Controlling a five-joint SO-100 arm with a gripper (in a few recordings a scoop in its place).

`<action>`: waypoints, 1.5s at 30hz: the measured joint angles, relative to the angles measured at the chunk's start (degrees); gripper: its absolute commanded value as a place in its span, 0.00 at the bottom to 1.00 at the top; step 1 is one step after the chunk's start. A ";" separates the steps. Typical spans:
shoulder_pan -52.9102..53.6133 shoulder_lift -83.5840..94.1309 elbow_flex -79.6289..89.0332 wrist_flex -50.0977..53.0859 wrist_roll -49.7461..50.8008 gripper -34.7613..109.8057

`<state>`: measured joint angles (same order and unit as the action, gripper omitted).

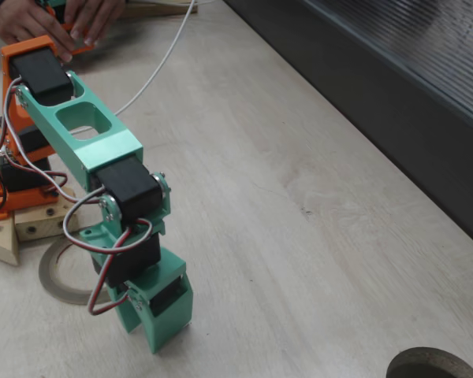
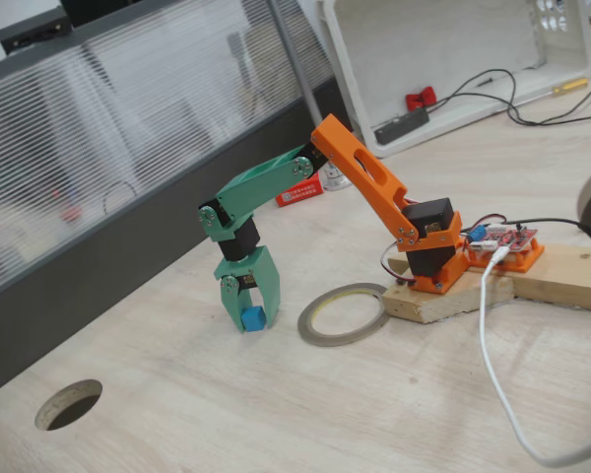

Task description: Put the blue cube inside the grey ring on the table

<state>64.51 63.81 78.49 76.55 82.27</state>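
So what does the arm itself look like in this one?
The arm has an orange lower link with a slot and a teal upper link with a rectangular cutout. Black servos sit at the joints, with red, white and black wires looping down. The gripper is teal.

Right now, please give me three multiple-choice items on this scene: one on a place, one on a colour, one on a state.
1. Where is the blue cube?
A. inside the grey ring
B. between the fingers of the hand, beside the ring
C. in the round hole of the table

2. What colour is the hand?
A. green
B. orange
C. black

3. The grey ring is
A. standing on edge
B. lying flat on the table
C. hanging on the arm

Answers: 1 B, the cube sits at the fingertips, outside the ring. 2 A, the fingers are green. 3 B, the ring lies flat.
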 measured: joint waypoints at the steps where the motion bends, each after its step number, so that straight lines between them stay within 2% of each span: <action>1: 0.00 0.00 0.00 0.00 0.00 0.46; 13: 0.00 0.00 0.00 0.00 0.00 0.46; 22: 0.09 0.00 0.00 -0.53 0.44 0.32; 45: 0.18 0.00 0.00 -0.53 0.44 0.32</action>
<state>64.69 63.81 78.49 76.03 82.71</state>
